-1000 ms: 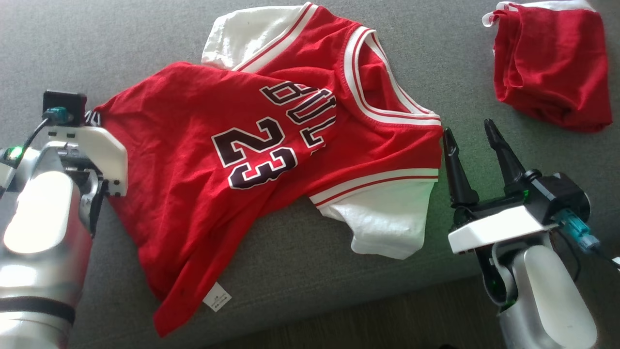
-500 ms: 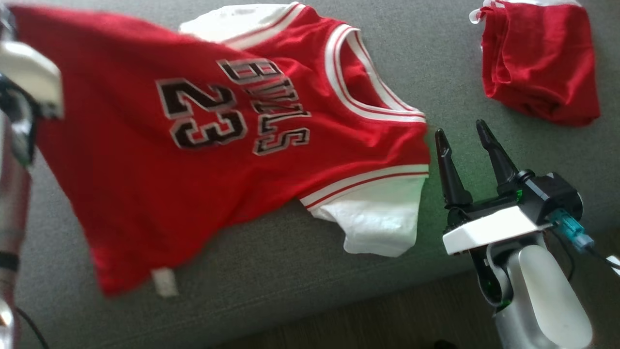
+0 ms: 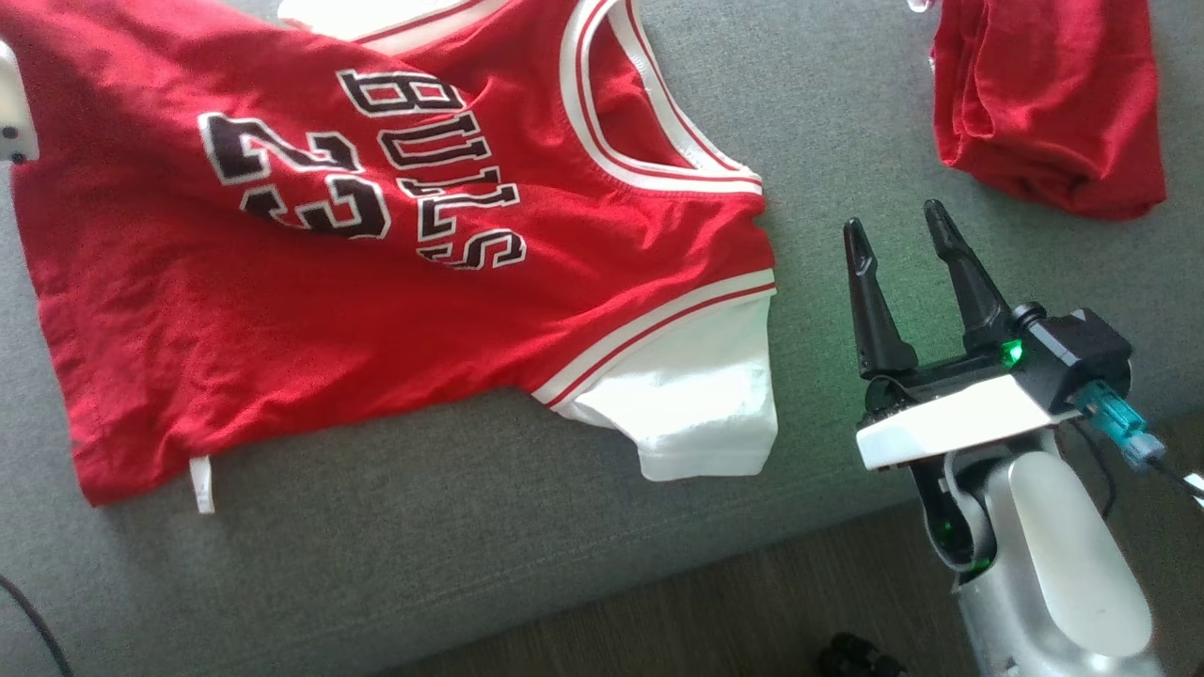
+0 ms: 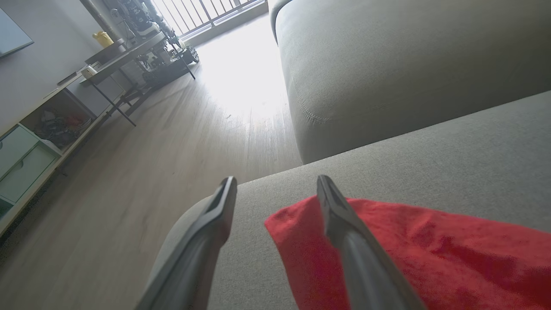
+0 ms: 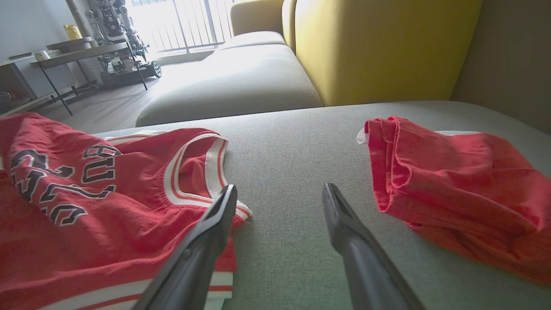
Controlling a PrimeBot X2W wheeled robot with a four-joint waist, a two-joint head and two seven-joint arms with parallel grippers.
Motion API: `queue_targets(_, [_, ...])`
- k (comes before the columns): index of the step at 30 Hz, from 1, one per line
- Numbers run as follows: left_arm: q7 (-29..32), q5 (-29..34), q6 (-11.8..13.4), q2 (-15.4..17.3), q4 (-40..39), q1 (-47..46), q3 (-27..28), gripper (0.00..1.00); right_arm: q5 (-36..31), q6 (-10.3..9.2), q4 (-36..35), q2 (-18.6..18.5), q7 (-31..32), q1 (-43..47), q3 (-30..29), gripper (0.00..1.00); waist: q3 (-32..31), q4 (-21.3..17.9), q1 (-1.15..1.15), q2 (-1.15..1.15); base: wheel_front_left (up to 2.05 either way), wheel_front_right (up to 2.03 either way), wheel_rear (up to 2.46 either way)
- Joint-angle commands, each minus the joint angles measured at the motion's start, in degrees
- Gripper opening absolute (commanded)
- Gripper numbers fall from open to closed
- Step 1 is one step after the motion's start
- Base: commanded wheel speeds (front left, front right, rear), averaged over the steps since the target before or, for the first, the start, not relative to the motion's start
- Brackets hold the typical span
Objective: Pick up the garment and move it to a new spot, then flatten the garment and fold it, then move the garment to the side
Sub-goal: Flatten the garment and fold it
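Jersey (image 3: 376, 282) lies spread on the grey sofa (image 3: 470, 583), red, front up, number and lettering showing. Its hem points to the robot's left. One white sleeve (image 3: 705, 414) reaches toward the sofa's front edge, and a small white tag (image 3: 200, 484) hangs at the hem corner.

A second red cloth (image 3: 1044, 103), bunched, lies well apart at the far right, with bare sofa between it and the jersey. The right tool (image 3: 894, 226) hovers just beside the white sleeve, fingers apart, nothing between them.

The left wrist view shows the left tool (image 4: 275, 189) over a corner of the jersey, fingers apart. One finger crosses the red cloth and the other is over bare sofa, so the cloth is not clamped. Whether that finger touches the cloth, I cannot tell. In the head view a bit of its white housing sits at the left edge.

The right wrist view adds a yellow backrest (image 5: 379, 47) and a dark table (image 5: 82, 51). The left wrist view adds another grey cushion (image 4: 387, 64), a shelf unit (image 4: 26, 150) and wooden floor (image 4: 150, 172).
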Motion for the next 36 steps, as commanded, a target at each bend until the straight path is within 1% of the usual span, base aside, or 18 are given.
queue_targets(1, [-0.8, 0.1, -0.3, 2.9, -1.1, -3.3, 1.4, 1.0, 0.5, -0.02, -1.9, 0.0, -0.5, -1.1, 1.4, 1.0, -0.3, 0.3, -0.01, 0.0, 0.0, 0.0, 0.0])
queue_targets(3, [-1.3, 0.2, -0.5, 2.9, -0.7, -3.5, 1.1, 1.0, 0.5, -0.02, -1.8, 0.0, -0.5, -1.1, 1.3, 1.0, -0.5, 0.6, -0.01, 0.0, 0.0, 0.0, 0.0])
queue_targets(8, [-5.2, -0.2, -0.9, 2.1, -0.9, -3.1, 0.7, 1.0, -0.2, -0.02, -1.5, 0.0, -0.5, -0.7, 0.6, 1.0, -2.9, 2.5, -0.01, 0.0, 0.0, 0.0, 0.0])
queue_targets(14, [-9.5, -3.3, -1.5, 0.2, -5.2, 2.0, 1.8, 1.0, -1.8, -0.02, -1.1, 0.0, -0.5, 0.5, -0.9, 1.0, -7.1, 5.9, -0.01, 0.0, 0.0, 0.0, 0.0])
queue_targets(18, [-10.9, -5.7, -1.7, -1.7, -11.7, 9.0, 2.6, 1.0, -2.8, -0.02, -1.0, 0.0, -0.5, 2.2, -2.1, 1.0, -10.4, 8.9, -0.01, 0.0, 0.0, 0.0, 0.0])
queue_targets(21, [-11.3, -7.7, -2.3, -3.4, -18.2, 15.6, 2.9, 1.0, -3.7, -0.02, -0.8, 0.0, -0.5, 3.5, -3.1, 1.0, -12.6, 11.3, -0.01, 0.0, 0.0, 0.0, 0.0])
queue_targets(25, [-11.5, -10.0, -2.3, -4.8, -26.9, 25.1, 3.5, 1.0, -4.5, -0.02, -1.2, 0.0, -0.2, 4.7, -3.7, 1.0, -14.8, 13.6, -0.01, 0.0, 0.0, 0.0, 0.0])
queue_targets(30, [-11.5, -12.2, -0.7, -7.4, -35.9, 36.9, 3.7, 1.0, -5.0, -0.02, -1.8, 0.0, 0.6, 6.1, -3.8, 1.0, -17.0, 15.5, -0.01, 0.0, 0.0, 0.0, 0.0])
queue_targets(36, [-11.6, -13.4, 1.3, -10.3, -41.0, 46.7, 3.4, 1.0, -4.7, -0.02, -2.6, 0.0, 1.1, 7.6, -3.5, 1.0, -18.1, 16.1, -0.01, 0.0, 0.0, 0.0, 0.0])
